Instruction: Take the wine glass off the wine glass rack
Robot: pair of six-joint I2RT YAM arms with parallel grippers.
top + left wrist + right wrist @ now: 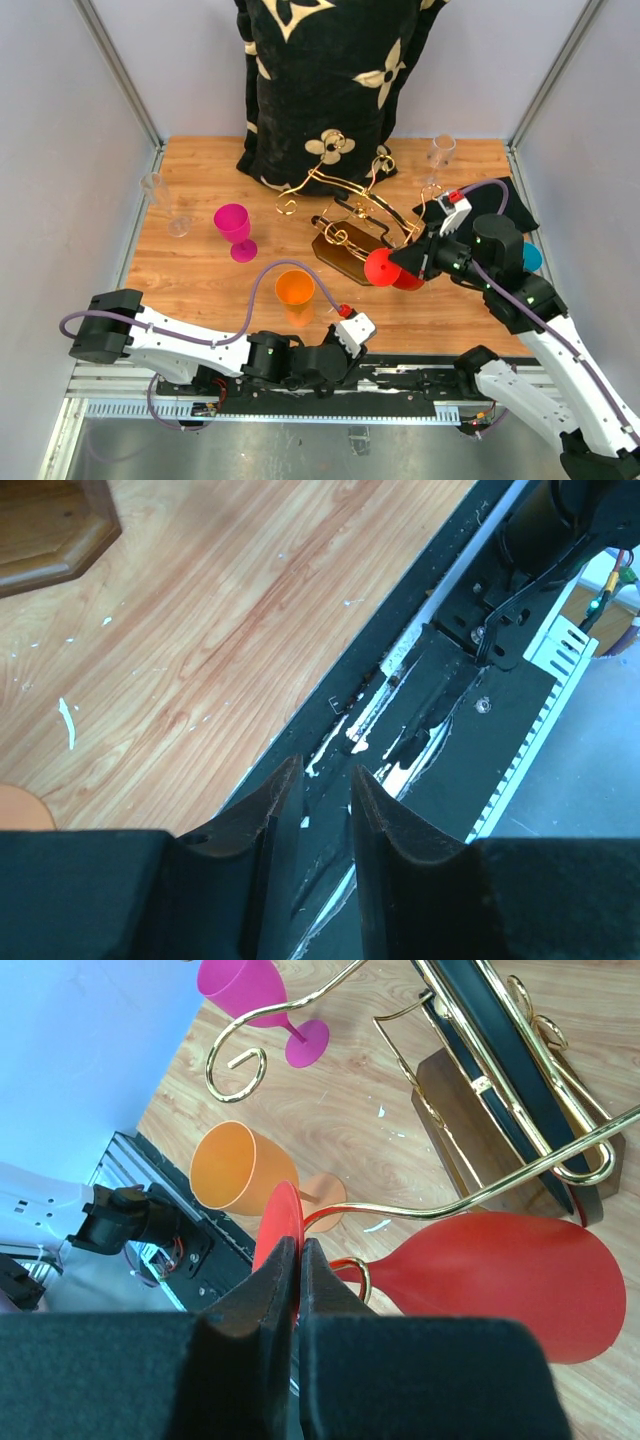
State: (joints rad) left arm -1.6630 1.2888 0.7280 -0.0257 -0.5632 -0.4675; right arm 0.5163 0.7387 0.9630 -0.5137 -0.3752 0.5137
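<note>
Right wrist view: the right tool [298, 1260] is pinched together on the thin round foot of the red plastic wine glass [510, 1285].
Glass position: the stem crosses a rail of the gold wire wine glass rack [520, 1175], just beside a small end curl. The bowl lies on one side of the rail and the foot on the other, so the glass looks not yet free.
Top external view: the rack stands mid-way across the wooden desk [200, 270], with the glass at its near right side.
Left tool [325, 790]: jaws slightly apart with nothing between them, low over the black rail at the desk's near edge.
Risk, snag: a pull across the rail, rather than along it to the open end, could hook the foot on the curl and drag or tip the rack.
Risk, slip: the hold is on a thin, smooth rim, so the glass could pivot or drop out.
Risk, neighbour: the orange plastic cup [235, 1170] stands near and could be knocked by a falling glass.
</note>
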